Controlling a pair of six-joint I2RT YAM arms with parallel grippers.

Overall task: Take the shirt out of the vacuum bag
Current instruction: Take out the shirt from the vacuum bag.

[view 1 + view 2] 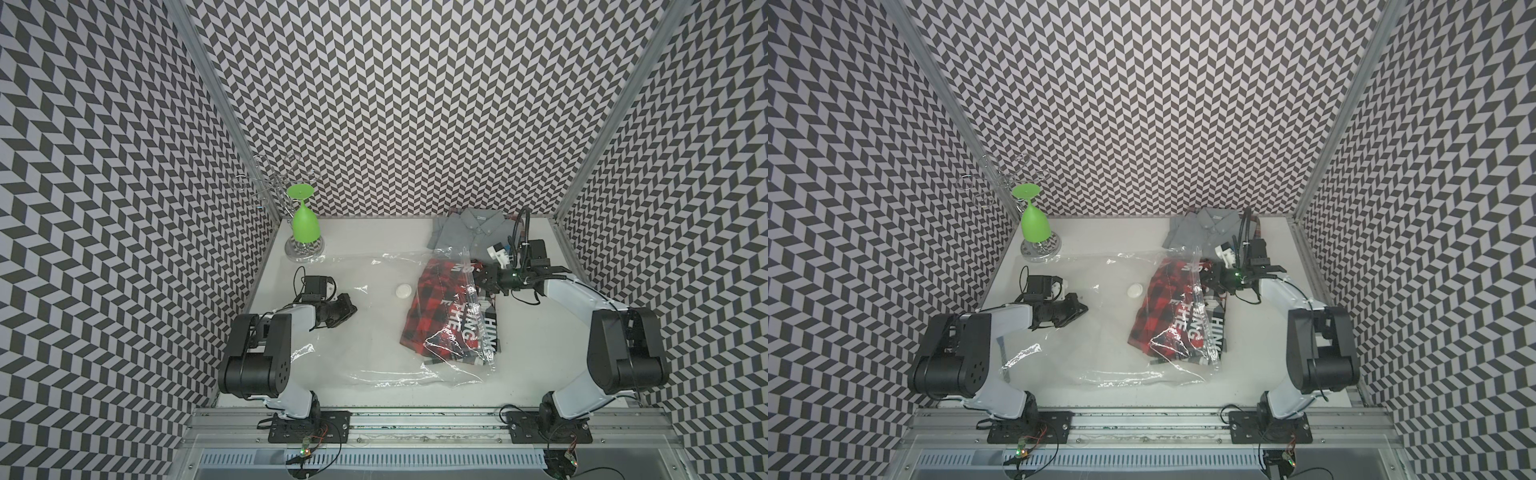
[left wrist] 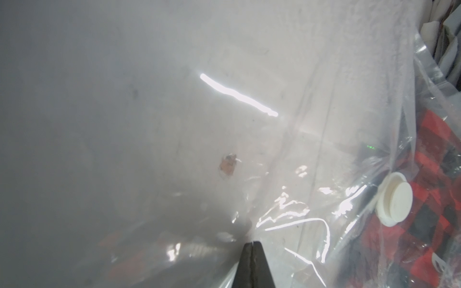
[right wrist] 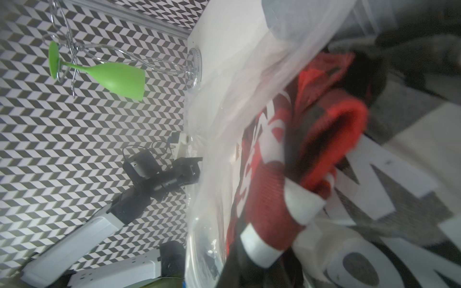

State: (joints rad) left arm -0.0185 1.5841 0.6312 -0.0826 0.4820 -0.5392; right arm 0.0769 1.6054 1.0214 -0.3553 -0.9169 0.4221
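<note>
Soft, light shirt (image 1: 432,309), slippery vacuum bag (image 1: 374,332). L gripper (image 1: 351,309) pinches bag film; R gripper (image 1: 482,277) closed, seemingly on shirt edge.

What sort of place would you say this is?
Likely a robotics lab test cell: two robot arms bolted to an aluminium rail, chevron-patterned walls enclosing a white tabletop, and staged props like a vacuum bag and green wine glass.

Most of the white tabletop (image 1: 540,345) is covered by a crinkly clear plastic vacuum bag (image 1: 365,332), raised over a red-and-black checked shirt (image 1: 436,311). The far left corner is blocked by a wire rack (image 1: 266,187) hung with a green plastic goblet (image 1: 305,226), the far right by a folded grey shirt (image 1: 469,232). Bare strips are left along the near and right edges.
</note>
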